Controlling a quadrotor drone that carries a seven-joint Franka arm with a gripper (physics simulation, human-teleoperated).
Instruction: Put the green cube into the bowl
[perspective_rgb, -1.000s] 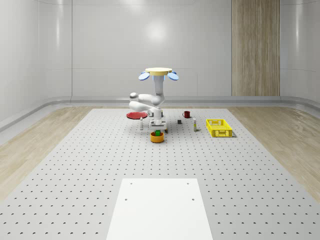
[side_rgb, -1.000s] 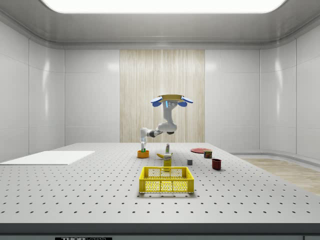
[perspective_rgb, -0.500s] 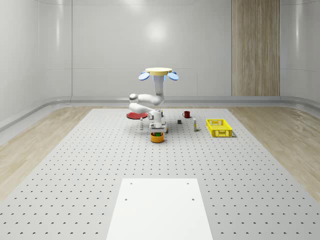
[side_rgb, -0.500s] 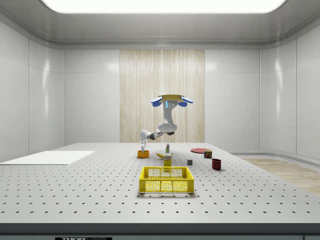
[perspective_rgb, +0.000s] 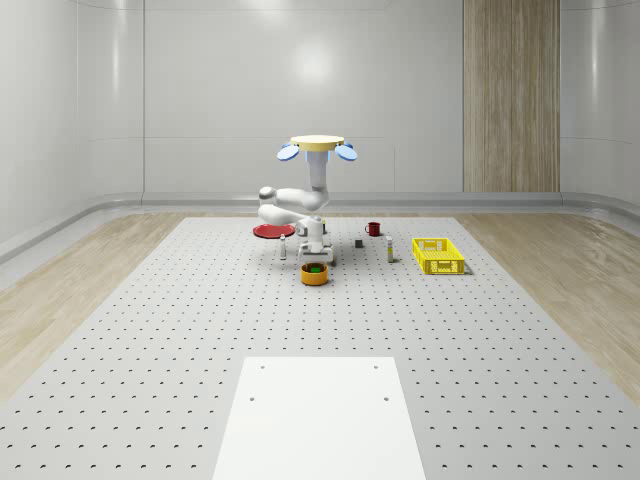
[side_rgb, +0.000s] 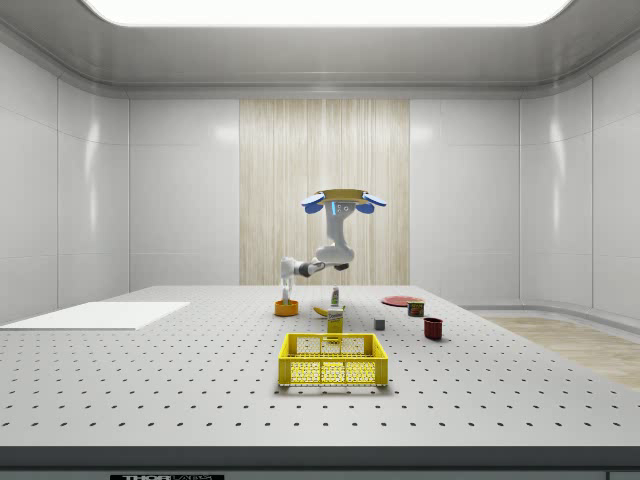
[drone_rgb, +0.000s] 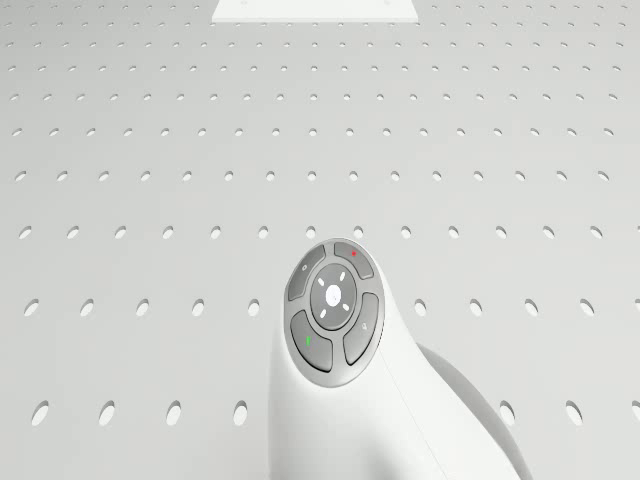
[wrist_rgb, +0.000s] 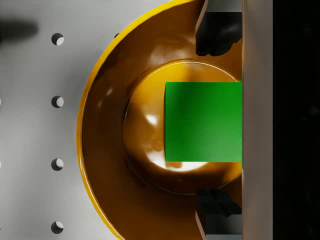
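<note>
Directly under the gripper (perspective_rgb: 315, 260) sits the orange bowl (perspective_rgb: 314, 275), and the green cube (wrist_rgb: 203, 121) lies on its floor. Both fingers (wrist_rgb: 216, 32) stand spread off the cube's sides, holding nothing. Up behind the gripper, the drone (perspective_rgb: 317, 148) hovers above the perforated table (perspective_rgb: 180, 330), the robot's arm bent down under it.

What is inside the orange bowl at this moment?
The green cube lies on the floor of the bowl, under the gripper. A dark band covers the bowl's far side in the wrist view.
</note>
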